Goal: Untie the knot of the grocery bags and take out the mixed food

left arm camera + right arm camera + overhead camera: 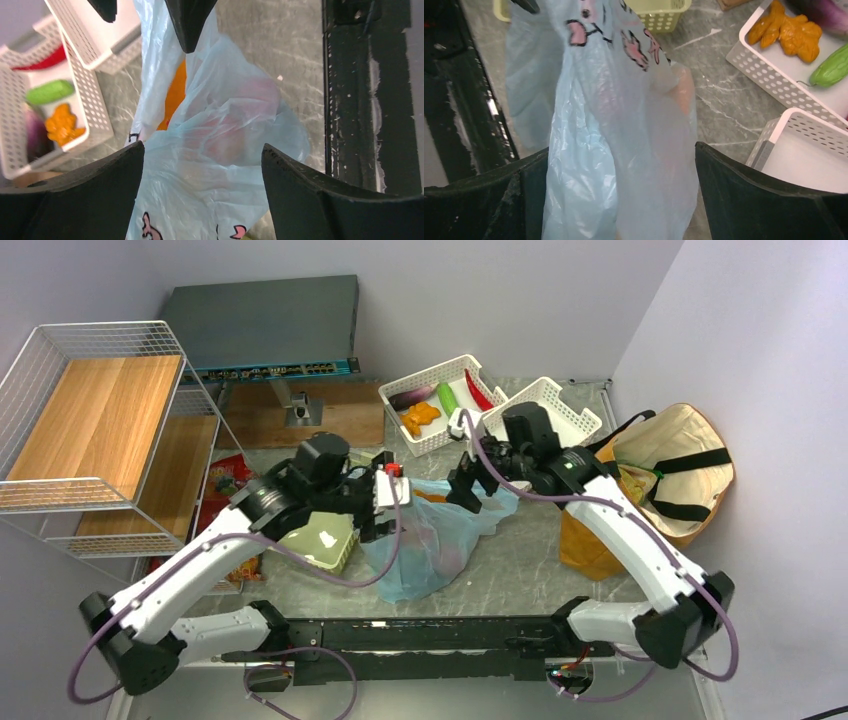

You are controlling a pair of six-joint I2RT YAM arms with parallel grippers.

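At table centre, between both arms: light-blue plastic bag (430, 550), thin and crinkled, slumped on the grey marbled table (520, 570). Pink-and-black print (634, 42) on the film.

Left gripper (201, 150): fingers spread wide, with plastic lying between them, not pinched. Right gripper (621, 150): also spread wide, straddling the bag from the opposite side (its dark fingertips show at the top of the left wrist view).

Through the plastic: an orange piece (175, 95) and a blurry reddish shape (240, 125). Cannot tell what either is. Cannot tell if the knot is tied.

Canvas tote (680, 455) to the right, mouth open, black straps across cream lining, apart from the blue bag.

Pale green basket (322, 540) just left of the bag. White basket (440, 400) behind holds green, purple, red and orange produce.
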